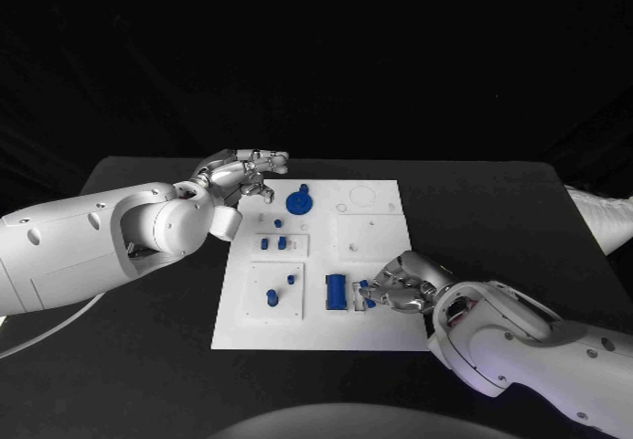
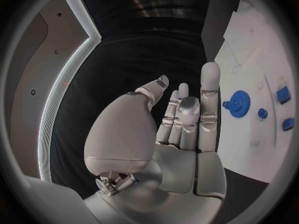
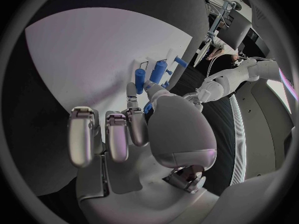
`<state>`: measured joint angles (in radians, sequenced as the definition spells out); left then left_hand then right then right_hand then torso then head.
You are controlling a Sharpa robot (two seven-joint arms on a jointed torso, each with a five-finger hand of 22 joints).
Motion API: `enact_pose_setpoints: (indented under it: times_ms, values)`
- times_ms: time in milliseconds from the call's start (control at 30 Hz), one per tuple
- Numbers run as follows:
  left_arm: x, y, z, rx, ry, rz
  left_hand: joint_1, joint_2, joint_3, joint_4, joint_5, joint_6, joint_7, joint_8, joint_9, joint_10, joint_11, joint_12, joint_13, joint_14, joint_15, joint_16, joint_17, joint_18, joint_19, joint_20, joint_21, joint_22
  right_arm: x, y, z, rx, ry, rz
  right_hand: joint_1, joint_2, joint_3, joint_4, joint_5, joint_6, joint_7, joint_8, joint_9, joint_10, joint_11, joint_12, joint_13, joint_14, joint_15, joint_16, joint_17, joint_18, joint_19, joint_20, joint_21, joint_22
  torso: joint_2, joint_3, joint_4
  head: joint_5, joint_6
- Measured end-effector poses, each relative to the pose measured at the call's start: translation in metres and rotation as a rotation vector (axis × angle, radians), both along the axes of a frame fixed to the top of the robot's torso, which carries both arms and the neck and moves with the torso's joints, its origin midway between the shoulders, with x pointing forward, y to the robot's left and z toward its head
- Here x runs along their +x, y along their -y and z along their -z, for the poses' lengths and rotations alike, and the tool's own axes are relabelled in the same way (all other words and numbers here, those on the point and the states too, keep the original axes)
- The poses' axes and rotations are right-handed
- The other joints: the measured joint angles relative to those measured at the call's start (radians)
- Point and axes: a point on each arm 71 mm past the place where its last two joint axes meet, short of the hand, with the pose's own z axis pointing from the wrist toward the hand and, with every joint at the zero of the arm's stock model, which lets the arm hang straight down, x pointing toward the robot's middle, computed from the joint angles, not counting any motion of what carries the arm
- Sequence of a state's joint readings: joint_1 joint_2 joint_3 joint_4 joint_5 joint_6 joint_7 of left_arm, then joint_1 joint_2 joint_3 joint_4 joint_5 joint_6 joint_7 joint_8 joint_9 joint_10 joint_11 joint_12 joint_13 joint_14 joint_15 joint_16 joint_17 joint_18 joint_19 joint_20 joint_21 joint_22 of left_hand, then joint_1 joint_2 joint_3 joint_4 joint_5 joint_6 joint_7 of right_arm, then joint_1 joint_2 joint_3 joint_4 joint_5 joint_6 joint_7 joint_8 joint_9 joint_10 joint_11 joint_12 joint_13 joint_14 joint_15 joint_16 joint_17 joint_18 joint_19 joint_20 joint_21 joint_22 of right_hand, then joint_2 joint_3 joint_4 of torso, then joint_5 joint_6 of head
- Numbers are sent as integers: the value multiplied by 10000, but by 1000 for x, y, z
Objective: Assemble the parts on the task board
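Board: white task board [image 1: 376, 334] lies at the centre of the black table [image 1: 514, 210].
Left hand: the left hand [image 1: 248, 174] hovers at the board's 11 o'clock corner, fingers apart, holding nothing.
Gear: blue gear [image 1: 299, 199] sits on the board just beside that hand.
Right hand: the right hand [image 1: 401, 285] hovers over the board at 5 o'clock, fingers curled at a small blue part [image 1: 366, 291]; whether it is pinched, cannot tell.
Block: long blue block [image 1: 335, 292] stands just left of it.

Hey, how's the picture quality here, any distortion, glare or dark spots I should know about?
Head view: even light, task board bright against the black table, background dark. Left wrist view: fisheye bends the board's edges; left hand sharp. Right wrist view: same bending, right hand sharp, board slightly washed out.
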<state>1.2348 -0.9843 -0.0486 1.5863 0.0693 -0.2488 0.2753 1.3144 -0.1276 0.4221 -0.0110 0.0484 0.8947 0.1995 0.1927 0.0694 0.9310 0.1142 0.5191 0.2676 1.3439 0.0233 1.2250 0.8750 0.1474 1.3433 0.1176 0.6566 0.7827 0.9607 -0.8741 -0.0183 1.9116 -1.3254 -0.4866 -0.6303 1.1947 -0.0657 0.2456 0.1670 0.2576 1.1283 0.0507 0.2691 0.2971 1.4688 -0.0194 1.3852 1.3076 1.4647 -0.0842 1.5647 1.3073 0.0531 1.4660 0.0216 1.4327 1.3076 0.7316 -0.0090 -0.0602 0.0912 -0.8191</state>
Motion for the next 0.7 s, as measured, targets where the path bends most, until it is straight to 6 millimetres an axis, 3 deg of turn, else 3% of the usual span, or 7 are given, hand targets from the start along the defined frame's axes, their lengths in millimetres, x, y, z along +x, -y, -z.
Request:
enact_pose_setpoints:
  times_ms: [700]
  values:
    - [0, 0, 0, -2, 0, 3, 0, 0, 0, 0, 0, 0, 0, 0, 0, 0, 0, 0, 0, 0, 0, 0, 2, 0, 0, 0, 0, 1, 0, -7, 2, -126, -180, -350, 0, 0, -56, -1, 0, -3, 2, -8, 12, 0, 0, 0, -1, 0, 1, 0, 7, 1, 0, 0, 0, -2, -4, 0, -6, 52, -51]
